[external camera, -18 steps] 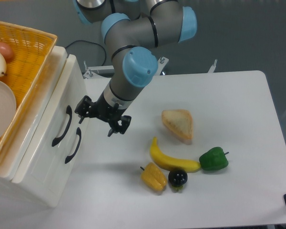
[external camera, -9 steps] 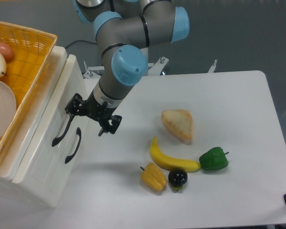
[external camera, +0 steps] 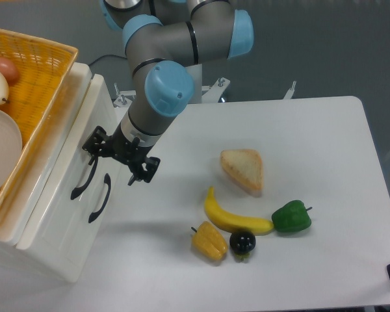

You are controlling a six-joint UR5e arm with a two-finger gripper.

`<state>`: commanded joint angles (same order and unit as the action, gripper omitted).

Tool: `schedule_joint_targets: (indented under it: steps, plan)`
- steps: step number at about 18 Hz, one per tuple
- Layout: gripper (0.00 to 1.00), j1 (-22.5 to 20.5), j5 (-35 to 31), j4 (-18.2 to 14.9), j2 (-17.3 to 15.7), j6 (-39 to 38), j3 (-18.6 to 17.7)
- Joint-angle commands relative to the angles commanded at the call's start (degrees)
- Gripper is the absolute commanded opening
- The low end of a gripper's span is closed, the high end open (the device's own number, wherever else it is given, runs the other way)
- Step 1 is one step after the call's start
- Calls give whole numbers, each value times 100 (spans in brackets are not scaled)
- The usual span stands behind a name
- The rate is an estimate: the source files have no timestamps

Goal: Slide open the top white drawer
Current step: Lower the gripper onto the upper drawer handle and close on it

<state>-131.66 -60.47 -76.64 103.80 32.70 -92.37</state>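
Note:
The top white drawer (external camera: 70,144) is the upper of two glossy fronts on the cabinet at the left. Its black curved handle (external camera: 84,173) lies left of the lower drawer's handle (external camera: 99,198). Both drawers look shut. My gripper (external camera: 114,166) hangs open right at the cabinet front. One fingertip (external camera: 91,155) sits at the upper end of the top handle, and the other (external camera: 135,180) is out over the table. I cannot tell whether the finger touches the handle.
A yellow woven basket (external camera: 49,78) with a white plate and fruit sits on top of the cabinet. On the table to the right lie a bread slice (external camera: 243,169), a banana (external camera: 234,218), a green pepper (external camera: 291,217), a yellow pepper (external camera: 209,242) and a dark fruit (external camera: 242,242).
The gripper has moved left, from over the table to the cabinet front, ending at the top handle's upper end. It stays open. The drawers have not moved.

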Motion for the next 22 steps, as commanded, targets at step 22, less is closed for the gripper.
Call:
schedule_joint_targets:
  steps: [22]
  plan:
    - [86,114,-9,18,114,9,9]
